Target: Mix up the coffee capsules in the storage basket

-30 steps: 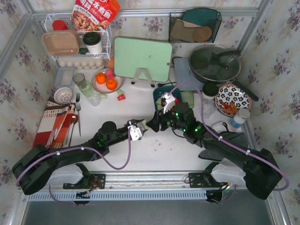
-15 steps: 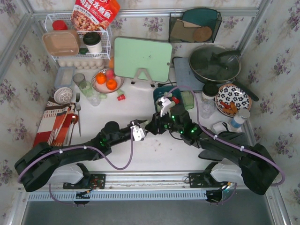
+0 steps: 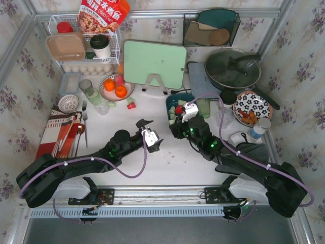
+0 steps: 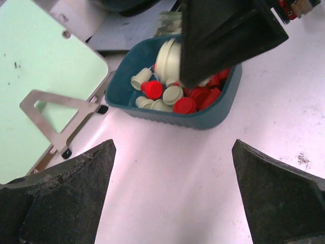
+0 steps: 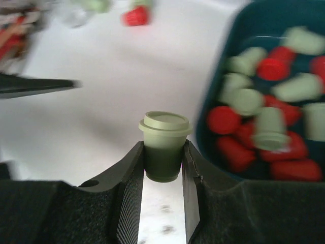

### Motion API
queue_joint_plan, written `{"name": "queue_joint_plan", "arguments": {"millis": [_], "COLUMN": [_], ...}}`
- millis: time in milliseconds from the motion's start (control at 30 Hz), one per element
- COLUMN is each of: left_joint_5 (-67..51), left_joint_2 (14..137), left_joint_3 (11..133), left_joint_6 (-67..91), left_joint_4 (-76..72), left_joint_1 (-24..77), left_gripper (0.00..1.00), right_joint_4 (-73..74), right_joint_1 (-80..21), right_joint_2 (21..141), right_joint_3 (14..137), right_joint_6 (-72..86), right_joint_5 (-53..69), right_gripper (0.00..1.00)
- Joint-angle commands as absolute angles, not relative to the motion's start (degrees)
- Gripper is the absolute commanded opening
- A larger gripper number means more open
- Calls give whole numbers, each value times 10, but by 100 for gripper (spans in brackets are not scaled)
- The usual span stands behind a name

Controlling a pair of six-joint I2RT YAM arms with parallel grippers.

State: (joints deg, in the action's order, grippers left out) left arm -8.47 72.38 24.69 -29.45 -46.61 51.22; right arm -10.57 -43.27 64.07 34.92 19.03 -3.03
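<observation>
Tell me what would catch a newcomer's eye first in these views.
The right arm's fingers pinch one upright mint capsule just outside the teal storage basket, which holds a jumble of red and mint coffee capsules. The left arm's fingers are spread wide, empty, facing the basket, and a stray red capsule lies by the plate of oranges.

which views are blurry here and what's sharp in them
right wrist: the storage basket and its coffee capsules smear with motion blur, while the pale green capsule between the fingers is crisp; left wrist and top external: sharp, evenly lit.
</observation>
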Motion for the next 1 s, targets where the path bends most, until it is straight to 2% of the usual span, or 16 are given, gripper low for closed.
{"name": "queue_joint_plan", "arguments": {"millis": [0, 167, 367, 500, 567, 667, 867, 967], "left_joint_5": [-19, 60, 130, 257, 239, 236, 256, 270], "left_joint_2": [720, 717, 707, 689, 684, 680, 700, 739], "left_joint_3": [252, 276, 297, 357, 369, 356, 387, 446], "left_joint_6": [-260, -200, -122, 62, 98, 108, 126, 160], "left_joint_4": [-464, -428, -380, -204, -157, -164, -113, -39], "left_joint_1": [510, 503, 495, 473, 446, 432, 412, 392], "left_gripper": [99, 99, 99, 99, 99, 99, 99, 99], "right_joint_4": [-135, -185, -214, -237, -236, -234, -256, -278], "right_joint_1": [-428, -409, -400, -388, -373, -366, -364, -365], "right_joint_2": [655, 722, 790, 812, 819, 823, 784, 748], "right_joint_3": [327, 303, 311, 300, 300, 299, 283, 261], "right_joint_6": [114, 105, 129, 143, 153, 158, 143, 141], "right_joint_5": [-306, -389, -387, -385, -370, -359, -327, -311], "right_gripper": [7, 9, 13, 24, 35, 51, 64, 66]}}
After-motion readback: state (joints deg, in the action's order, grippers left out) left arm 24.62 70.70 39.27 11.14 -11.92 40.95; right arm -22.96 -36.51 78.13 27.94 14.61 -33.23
